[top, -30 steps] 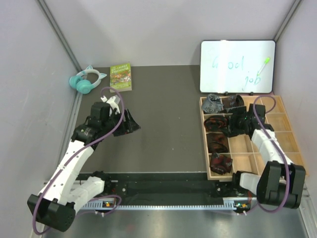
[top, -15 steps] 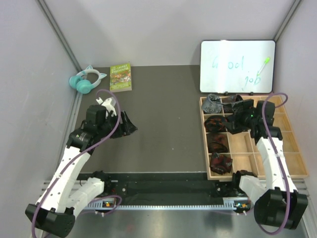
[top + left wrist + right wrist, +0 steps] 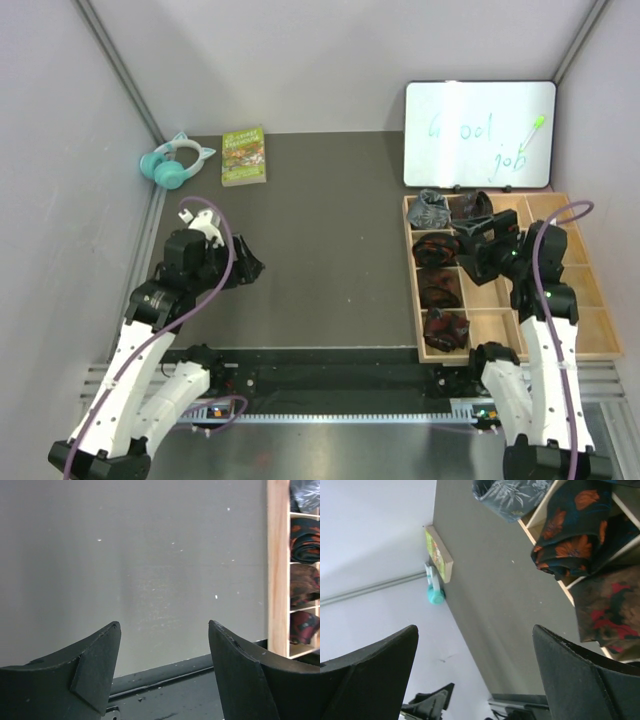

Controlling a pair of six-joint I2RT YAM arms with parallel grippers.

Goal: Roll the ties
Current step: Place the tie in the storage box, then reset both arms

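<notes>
The wooden tray (image 3: 413,290) sits on the counter (image 3: 330,230). All the ties lie rolled in its compartments. Down the tray's left column, from the far end to the near end, are the grey tie (image 3: 432,209), the black tie with orange blotches (image 3: 435,247), the brown tie (image 3: 438,287) and the maroon tie (image 3: 446,328). A dark roll (image 3: 468,205) fills the compartment just right of the grey tie.

A second ago the right pincer (image 3: 472,245) was low over the tray beside the black tie with orange blotches. Now it has lifted clear and hangs above the tray's far-left part. Its jaws are spread wide and nothing is between them. Its wrist view looks down past both fingers onto the grey, orange-blotched and brown rolls.

The left pincer (image 3: 250,262) has drawn back toward the left side wall. It is farther from the tray than before and well apart from it. Its jaws are open and empty over bare counter.

The rolls have not shifted. The whiteboard (image 3: 479,134) behind the tray, and the book (image 3: 244,154) and headphones (image 3: 176,160) far to the tray's left, are also where they were.
</notes>
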